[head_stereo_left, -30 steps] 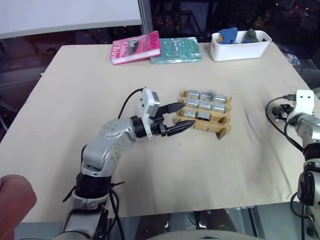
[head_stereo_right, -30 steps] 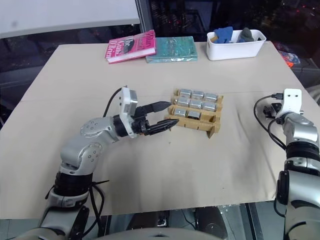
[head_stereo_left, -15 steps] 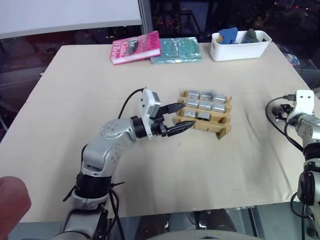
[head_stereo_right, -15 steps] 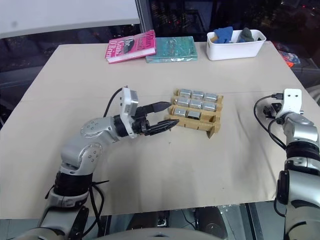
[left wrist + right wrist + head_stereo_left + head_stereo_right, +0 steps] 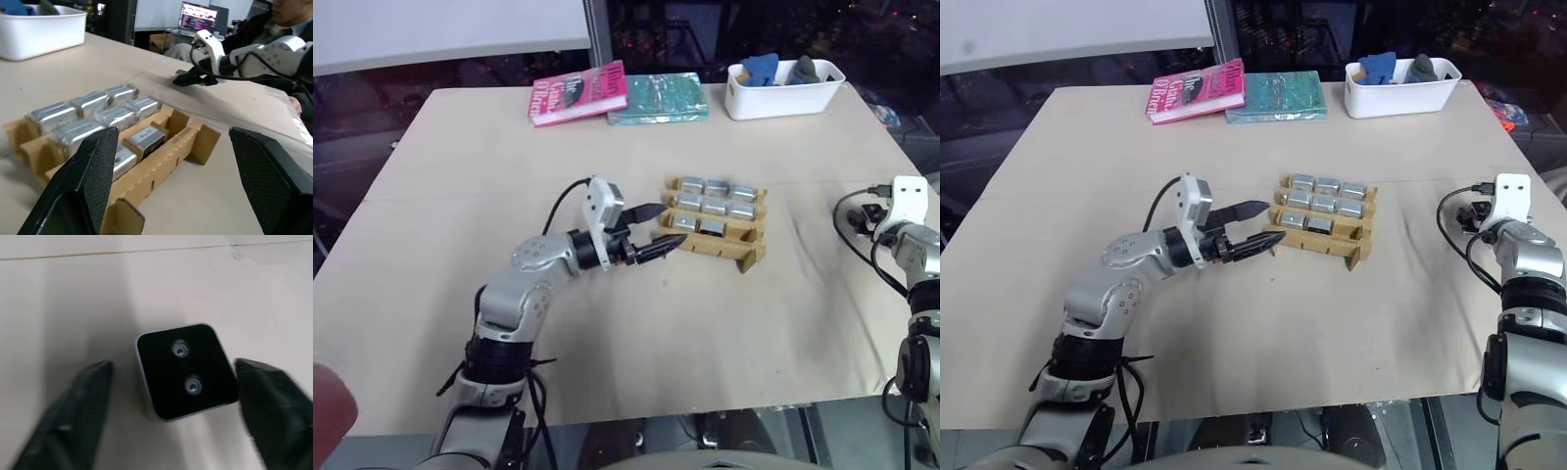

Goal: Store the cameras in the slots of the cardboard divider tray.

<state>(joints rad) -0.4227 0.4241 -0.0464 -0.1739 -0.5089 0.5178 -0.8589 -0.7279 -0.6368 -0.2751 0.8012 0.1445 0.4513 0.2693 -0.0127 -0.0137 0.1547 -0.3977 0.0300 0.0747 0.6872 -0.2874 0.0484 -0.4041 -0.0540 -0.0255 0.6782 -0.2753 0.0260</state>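
Head view: the left gripper hangs parted and empty, its tips just beside the tray's near left corner. Eight cameras sit in the slots ahead of it. Far beyond lie a pink book, a teal book and a white bin.

Left wrist view: only the tray's right end shows between the fingers, nothing blocking; a person sits beyond.

Right wrist view: the right gripper straddles a lone camera, fingers apart and not touching it.
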